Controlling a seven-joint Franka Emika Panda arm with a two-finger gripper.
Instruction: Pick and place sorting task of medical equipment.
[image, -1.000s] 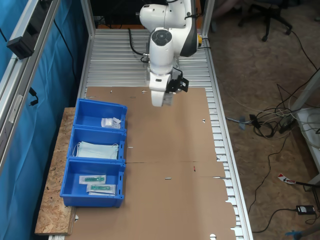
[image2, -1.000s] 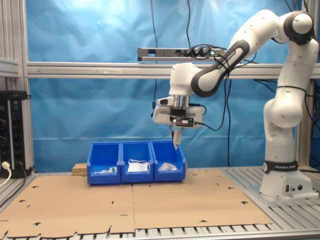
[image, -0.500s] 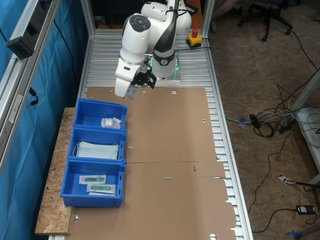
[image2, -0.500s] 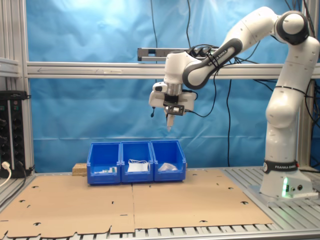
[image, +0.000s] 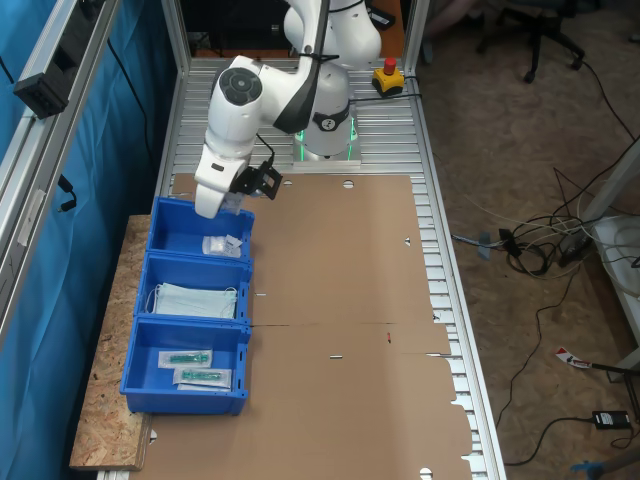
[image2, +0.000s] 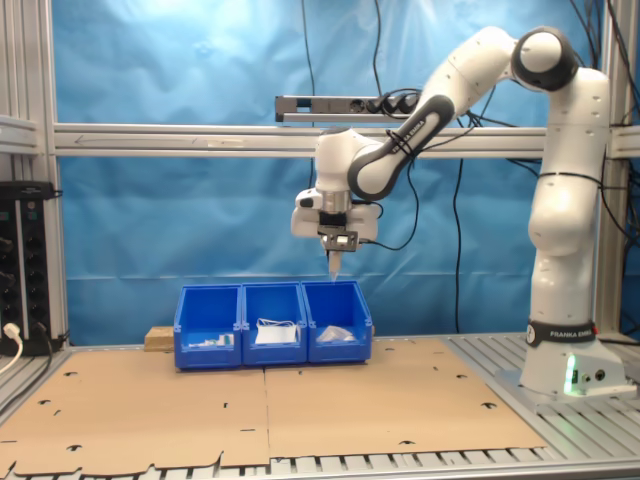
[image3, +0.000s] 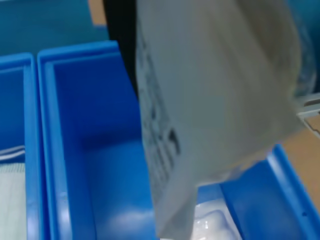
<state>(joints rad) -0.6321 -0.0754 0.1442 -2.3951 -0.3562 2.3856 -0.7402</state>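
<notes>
Hanging over the end bin (image: 170, 232), the gripper (image: 228, 203) has its jaws clamped on a white sachet (image3: 210, 110), which dangles above that bin's floor in the wrist view. More sachets (image: 221, 244) lie inside it already. The middle bin (image: 150, 272) has masks (image: 195, 299), and the last bin (image: 135, 352) has clear packs (image: 190, 366).

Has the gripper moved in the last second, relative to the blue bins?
Yes. In the first exterior view the gripper, holding the white sachet, went from over the cardboard toward the first exterior view's left, above the end bin.
</notes>
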